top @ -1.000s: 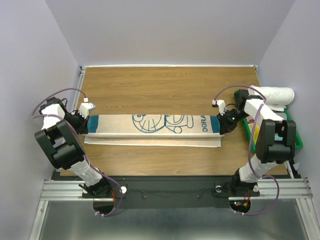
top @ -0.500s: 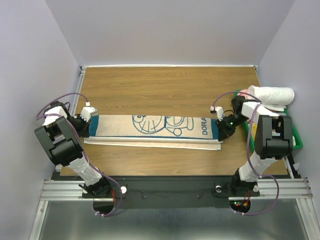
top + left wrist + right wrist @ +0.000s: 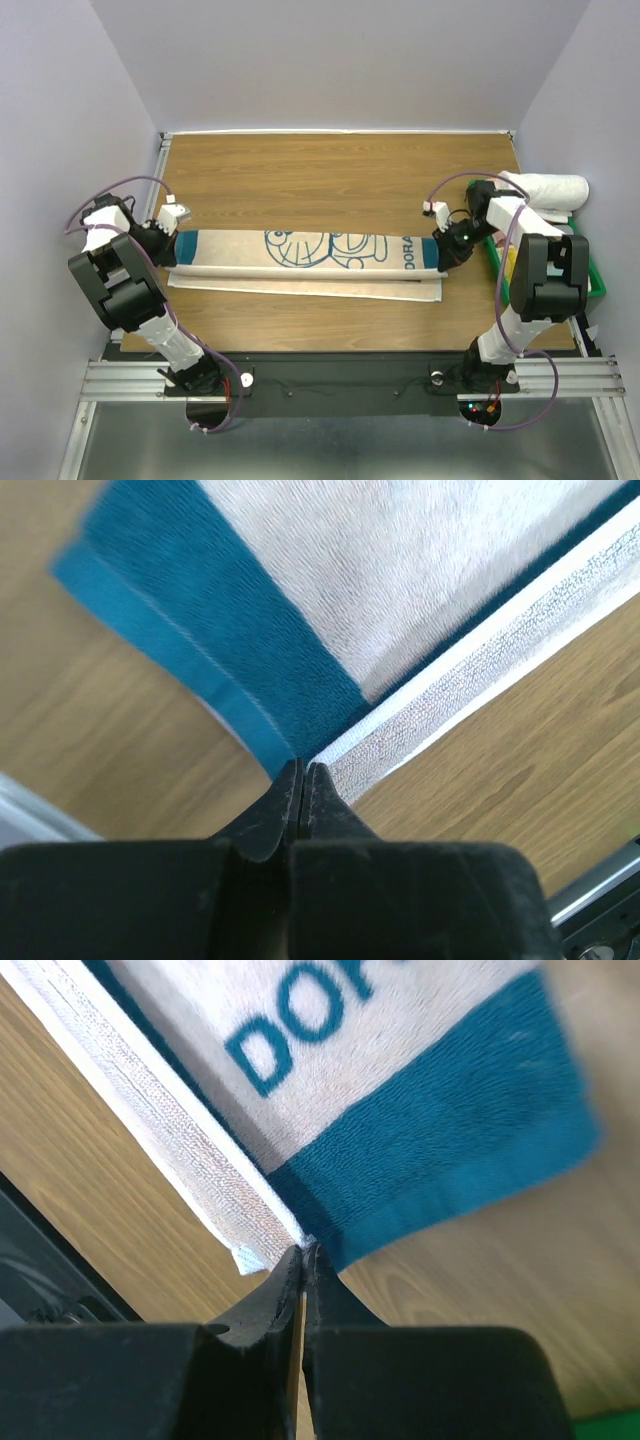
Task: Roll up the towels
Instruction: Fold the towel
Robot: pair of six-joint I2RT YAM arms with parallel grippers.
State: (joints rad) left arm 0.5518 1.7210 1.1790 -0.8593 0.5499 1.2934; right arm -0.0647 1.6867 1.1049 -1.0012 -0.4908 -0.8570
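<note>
1. The towel (image 3: 300, 258) lies flat on the desk (image 3: 330, 175), cream face up with its teal cat outline and lettering. It is folded along its length, and a lower layer peeks out on the side nearer my bases.
2. Its long axis runs straight from my left hand (image 3: 172, 245) to my right hand (image 3: 443, 255), with one short teal-banded end at each.
3. My left hand, seen from its wrist (image 3: 303, 770), has its fingers pressed together on the near corner of that end. The cloth stretches away ahead of it and toward my right hand.
4. My right hand (image 3: 303, 1252) is likewise pinched tight on the near corner of the opposite end, the lettering just beyond its fingertips.
5. Neither arm is nearer, since each holds its own end. I judge a roll must start at one short end and travel along the axis toward the other hand.
6. Outward past my right hand, a rolled towel (image 3: 545, 188) rests above a green tray (image 3: 590, 285) at the desk's edge.
</note>
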